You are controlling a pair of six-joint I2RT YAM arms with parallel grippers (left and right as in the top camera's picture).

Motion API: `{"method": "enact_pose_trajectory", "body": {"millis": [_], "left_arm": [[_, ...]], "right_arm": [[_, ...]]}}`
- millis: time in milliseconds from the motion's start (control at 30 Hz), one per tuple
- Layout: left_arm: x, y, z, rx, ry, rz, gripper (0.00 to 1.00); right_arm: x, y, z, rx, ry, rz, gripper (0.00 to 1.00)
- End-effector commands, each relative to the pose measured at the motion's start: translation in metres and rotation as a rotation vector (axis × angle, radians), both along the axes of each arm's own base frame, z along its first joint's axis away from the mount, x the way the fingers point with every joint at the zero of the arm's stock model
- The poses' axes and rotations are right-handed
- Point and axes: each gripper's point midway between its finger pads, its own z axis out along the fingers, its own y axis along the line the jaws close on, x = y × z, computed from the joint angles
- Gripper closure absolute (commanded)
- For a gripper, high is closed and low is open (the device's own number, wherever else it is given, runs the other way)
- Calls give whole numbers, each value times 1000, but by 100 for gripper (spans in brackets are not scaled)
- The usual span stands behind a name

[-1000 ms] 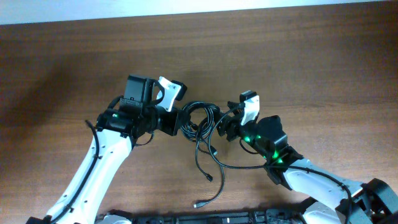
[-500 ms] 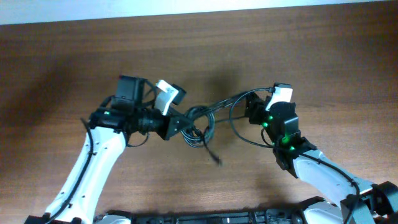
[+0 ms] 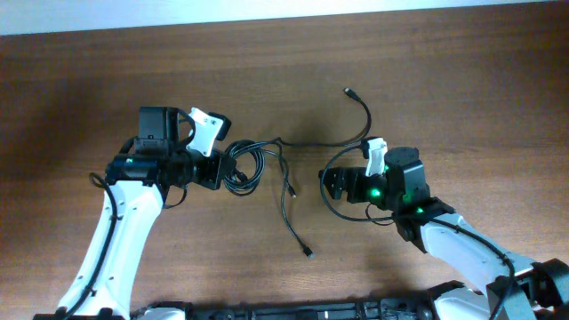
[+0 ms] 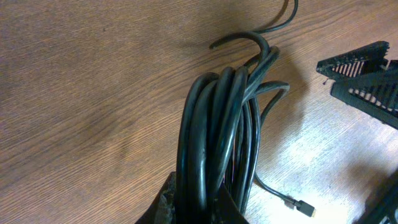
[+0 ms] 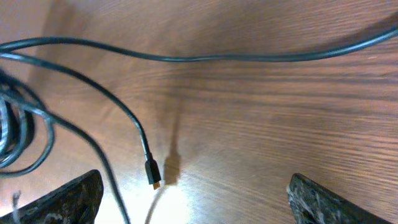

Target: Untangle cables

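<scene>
The cables point(image 3: 283, 169) lie around the middle of the tabletop point(image 3: 444, 71); most of their length is wound in a coil point(image 3: 245, 169) at the left; the left claw point(image 3: 222, 165) is clamped on that coil, whose turns run out from its grip in the wrist view; the right claw point(image 5: 196, 186) is spread wide with nothing in it, just right of the loose strands.

We judge the step in hand to be pulling one strand at a time clear of the coil; to do it well we would hold the left claw firm as an anchor, close the right claw on one strand only, near where it leaves the coil, and draw it rightward slowly and low, stopping if the turns tighten.

The coil's long axis runs far to near, out of the left claw; the long strand point(image 3: 320, 142) runs left to right, then bends far, its far plug point(image 3: 347, 90) pointing far-left; a second strand point(image 3: 284, 209) runs far to near, its near plug point(image 3: 308, 255) pointing near-right.
</scene>
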Motion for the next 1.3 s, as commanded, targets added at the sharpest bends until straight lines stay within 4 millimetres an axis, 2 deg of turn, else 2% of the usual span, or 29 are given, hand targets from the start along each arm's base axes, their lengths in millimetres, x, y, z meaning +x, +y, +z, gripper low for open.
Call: {"method": "enact_pose_trajectory", "body": {"millis": [0, 67, 133, 167, 200, 233, 267, 300, 367, 433, 500, 567, 600, 667, 767, 867, 900, 933, 967, 1000, 1067, 1100, 1167, 1200, 1267], "left_arm": [[1, 2, 6, 4, -30, -2, 100], [1, 2, 6, 4, -30, -2, 100], [1, 2, 6, 4, -29, -2, 100], [1, 2, 6, 4, -30, -2, 100], [1, 2, 6, 4, -30, -2, 100], [1, 2, 6, 3, -28, 0, 100], [1, 2, 6, -4, -18, 16, 100], [2, 2, 6, -4, -19, 15, 100], [1, 2, 6, -9, -10, 27, 100], [0, -3, 8, -51, 11, 39, 100], [-3, -10, 11, -79, 16, 19, 100], [-11, -28, 14, -112, 23, -42, 100], [-15, -37, 14, -112, 24, -71, 100], [-19, -45, 14, -112, 25, -100, 100], [-20, -46, 14, -116, 34, -93, 100], [-20, -46, 14, -116, 34, -94, 100], [-21, -48, 14, -112, 27, -110, 100], [-27, -59, 14, -93, -7, -196, 100], [-33, -69, 14, -83, -28, -259, 100], [-41, -80, 14, -76, -41, -317, 100], [-41, -79, 9, -31, -48, -319, 100], [-35, -71, 4, 29, -57, -285, 100], [-20, -45, -6, 154, -32, -109, 100], [-9, -21, -12, 246, -18, 59, 100], [0, 0, -13, 311, -12, 231, 100]], "right_arm": [[-11, 15, 8, 78, 12, 96, 5], [-19, 24, 13, 158, 69, 121, 2], [-18, 26, 18, 320, 268, -40, 1], [-14, 29, 24, 380, 302, -80, 2], [-10, 36, 36, 427, 283, -73, 1], [-6, 53, 62, 496, 208, -25, 1], [-4, 72, 93, 539, 60, 33, 1], [-1, 80, 103, 556, 10, 14, 1], [3, 89, 101, 608, 65, -135, 1], [0, 99, 102, 603, 40, -195, 1], [4, 97, 103, 685, 118, -292, 0], [9, 94, 105, 738, 162, -355, 0], [15, 87, 102, 731, 144, -405, 0], [13, 92, 92, 781, 248, -436, 0], [15, 96, 75, 754, 285, -455, 0], [19, 94, 70, 742, 279, -482, 0], [21, 93, 68, 739, 273, -495, 4], [24, 92, 66, 734, 270, -507, 7], [26, 90, 63, 725, 262, -526, 13], [27, 89, 60, 720, 264, -532, 28], [29, 87, 54, 669, 227, -530, 67], [29, 87, 54, 622, 182, -499, 82], [29, 87, 54, 483, 46, -407, 96], [29, 87, 54, 404, -29, -352, 96], [29, 87, 58, 336, -110, -300, 96]]}}
